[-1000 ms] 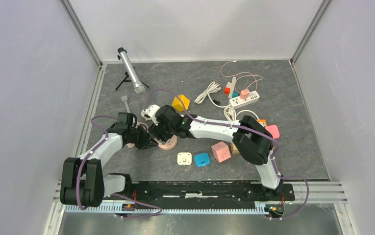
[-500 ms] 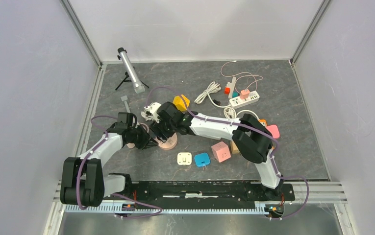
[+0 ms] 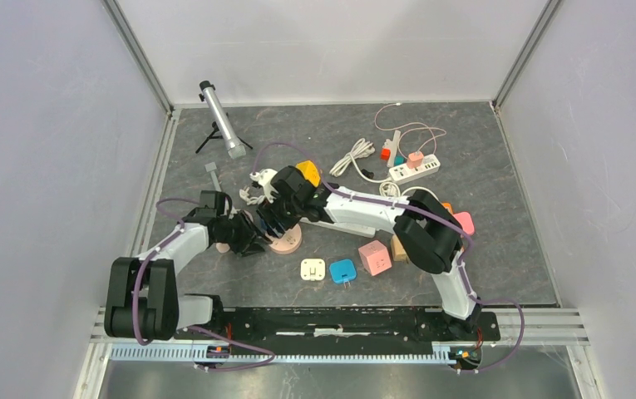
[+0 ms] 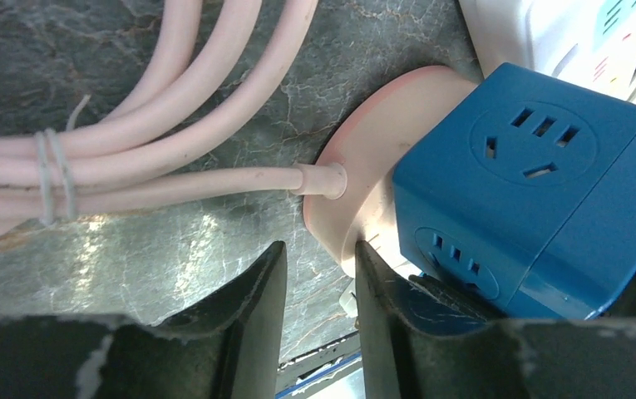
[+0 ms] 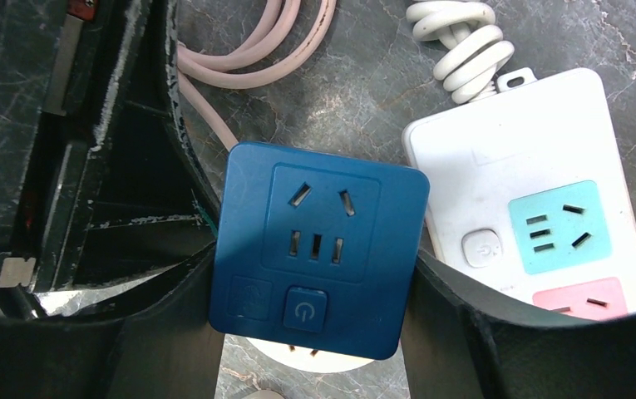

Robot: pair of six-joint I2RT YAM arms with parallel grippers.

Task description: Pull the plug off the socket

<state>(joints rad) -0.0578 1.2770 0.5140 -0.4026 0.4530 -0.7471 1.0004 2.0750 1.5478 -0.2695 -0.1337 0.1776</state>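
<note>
The plug is a dark blue cube adapter with a power button on top. My right gripper is shut on its two sides and holds it at the round pink socket; its metal prongs are out of sight. In the left wrist view the cube is over the pink socket, whose pink cord runs off to the left. My left gripper stands narrowly open, its right finger against the socket's rim, nothing between the fingers. In the top view both grippers meet at the socket.
A white power strip lies right beside the socket. On the table are a yellow cube, pink cube, small blue and white adapters, another strip, coiled white cable and a tripod lamp.
My right wrist has turned a little at the pink socket, taking the blue cube with it. My left gripper has stayed at the socket.
</note>
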